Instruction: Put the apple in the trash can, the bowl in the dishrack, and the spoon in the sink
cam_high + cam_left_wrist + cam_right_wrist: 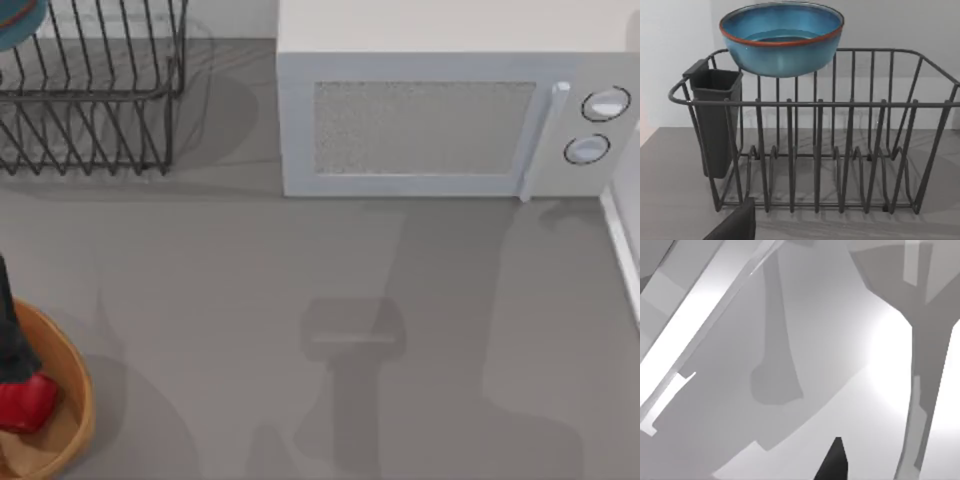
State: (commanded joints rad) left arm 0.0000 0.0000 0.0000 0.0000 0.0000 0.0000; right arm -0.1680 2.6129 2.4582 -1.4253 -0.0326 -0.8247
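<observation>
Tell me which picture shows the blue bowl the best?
The left wrist view. There the whole bowl shows, blue inside with a brownish rim, sitting on the top back edge of the dishrack. The top view catches just a teal sliver of it at the corner, over the rack. The right wrist view gives pale grey surfaces.

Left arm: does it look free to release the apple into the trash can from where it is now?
No. In the top view the left arm reaches over a round brown bowl, not the trash can, and the apple lies in that bowl, not in the gripper.
</observation>
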